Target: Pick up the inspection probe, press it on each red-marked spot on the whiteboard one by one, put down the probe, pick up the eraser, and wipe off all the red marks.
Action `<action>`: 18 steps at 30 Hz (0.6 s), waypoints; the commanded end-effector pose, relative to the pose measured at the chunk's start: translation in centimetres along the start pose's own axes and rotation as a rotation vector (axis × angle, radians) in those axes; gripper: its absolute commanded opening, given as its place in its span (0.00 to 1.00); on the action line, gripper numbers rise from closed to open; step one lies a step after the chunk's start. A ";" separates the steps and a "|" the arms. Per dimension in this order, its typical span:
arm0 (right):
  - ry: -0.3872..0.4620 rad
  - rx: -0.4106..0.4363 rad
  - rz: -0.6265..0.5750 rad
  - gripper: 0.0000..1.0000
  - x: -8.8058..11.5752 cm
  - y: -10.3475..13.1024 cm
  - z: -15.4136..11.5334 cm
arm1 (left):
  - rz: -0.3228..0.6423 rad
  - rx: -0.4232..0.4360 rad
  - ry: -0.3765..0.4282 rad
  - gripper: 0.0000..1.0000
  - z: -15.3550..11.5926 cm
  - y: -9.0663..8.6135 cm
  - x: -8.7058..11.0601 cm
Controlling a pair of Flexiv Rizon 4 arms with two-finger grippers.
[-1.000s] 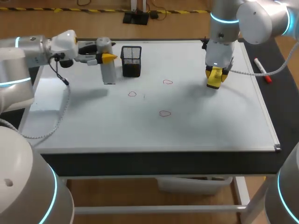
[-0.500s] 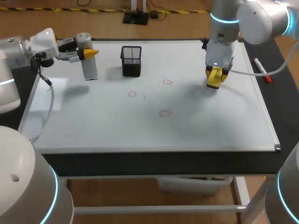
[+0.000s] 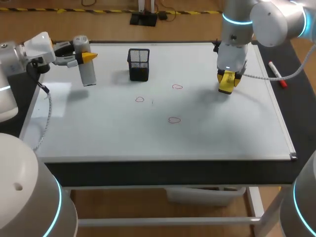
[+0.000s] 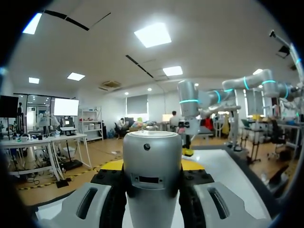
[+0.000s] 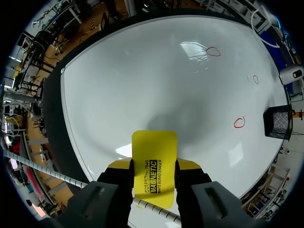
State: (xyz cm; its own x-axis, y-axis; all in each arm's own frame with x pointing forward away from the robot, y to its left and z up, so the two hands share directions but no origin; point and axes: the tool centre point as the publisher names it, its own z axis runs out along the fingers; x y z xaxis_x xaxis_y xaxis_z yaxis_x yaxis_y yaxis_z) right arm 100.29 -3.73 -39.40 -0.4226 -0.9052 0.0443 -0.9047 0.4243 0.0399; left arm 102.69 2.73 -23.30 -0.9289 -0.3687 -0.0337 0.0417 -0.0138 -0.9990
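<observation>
1. Head view: our left gripper (image 3: 84, 57) clamps the upright probe (image 3: 86, 74) at the left edge of the whiteboard (image 3: 222, 133). We should lower it straight, away from the red marks (image 3: 174, 119).
2. Left wrist view: both fingers squeeze the probe (image 4: 152, 161). Release only once it is seated.
3. Right wrist view: our right gripper (image 5: 153, 175) grips the eraser (image 5: 154, 156) over the whiteboard. Wipe with it flat.

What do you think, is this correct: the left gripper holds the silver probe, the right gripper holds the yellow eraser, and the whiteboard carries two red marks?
Not quite: the head view shows three red marks on the whiteboard, not two. The rest stands: the left gripper holds the silver probe and the right gripper holds the yellow eraser.
</observation>
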 end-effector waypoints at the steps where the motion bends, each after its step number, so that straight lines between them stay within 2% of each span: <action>1: 0.006 0.001 -0.001 0.00 0.0 -0.1 -0.1 | 0.001 -0.004 -0.016 0.00 -0.4 -0.3 0.2; 18: 0.006 0.001 -0.001 0.00 0.0 -0.1 -0.1 | 0.000 -0.006 -0.019 0.00 -0.5 -0.4 0.1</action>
State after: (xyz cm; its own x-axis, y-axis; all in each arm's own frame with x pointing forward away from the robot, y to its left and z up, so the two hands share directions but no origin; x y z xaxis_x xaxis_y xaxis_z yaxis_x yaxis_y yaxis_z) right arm 100.29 -3.73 -39.40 -0.4226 -0.9052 0.0443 -0.9047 0.4243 0.0399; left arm 102.48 3.20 -23.09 -0.9233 -0.3828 -0.0317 0.0380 -0.0087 -0.9992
